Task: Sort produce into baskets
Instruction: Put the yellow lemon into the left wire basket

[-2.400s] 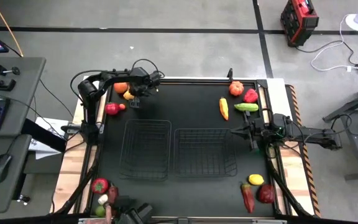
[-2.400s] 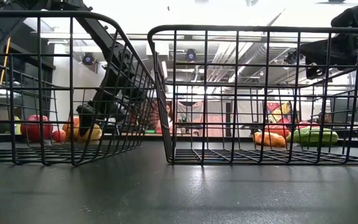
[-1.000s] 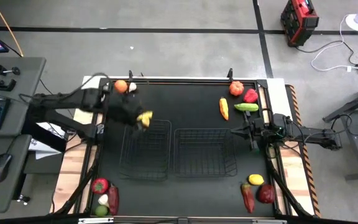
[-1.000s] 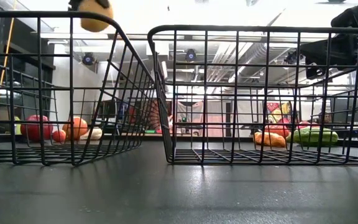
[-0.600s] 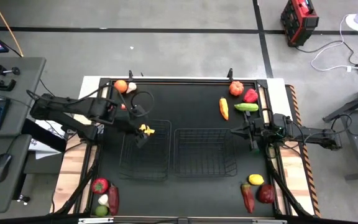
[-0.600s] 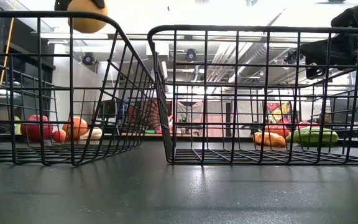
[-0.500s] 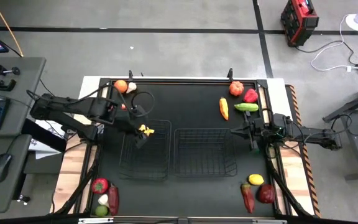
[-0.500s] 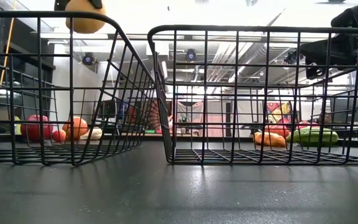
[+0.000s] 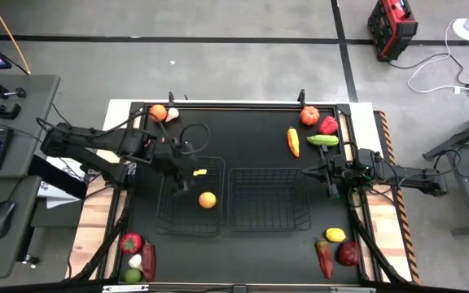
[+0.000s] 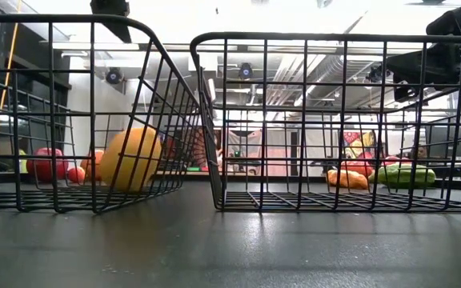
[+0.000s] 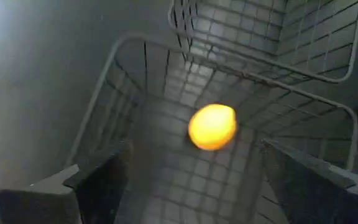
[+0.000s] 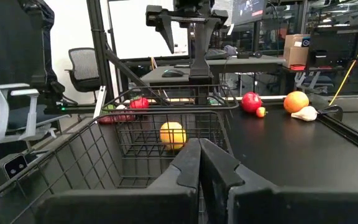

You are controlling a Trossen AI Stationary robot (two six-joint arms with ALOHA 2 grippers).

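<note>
A yellow lemon (image 9: 208, 199) lies on the floor of the left wire basket (image 9: 166, 163); it also shows in the low view (image 10: 130, 158) and the left wrist view (image 11: 212, 126). My left gripper (image 9: 186, 177) hangs open and empty above this basket, its fingers spread wide on either side of the lemon far below (image 11: 194, 163). The right wire basket (image 9: 269, 170) stands beside the left one and holds nothing. My right gripper (image 9: 326, 173) is shut and empty, level just past the right basket's right side (image 12: 199, 155).
An orange (image 9: 158, 112) and garlic (image 9: 172, 115) lie far left. A pumpkin (image 9: 309, 115), red pepper (image 9: 328, 124), cucumber (image 9: 322, 140) and orange pepper (image 9: 293, 142) lie far right. A lemon (image 9: 335, 235), pepper and apple lie near right; more produce (image 9: 131, 242) lies near left.
My left gripper carried the lemon from the left basket's far edge to above its middle, then let go. The lemon has fallen into the left basket and now lies on its floor, toward the near right.
</note>
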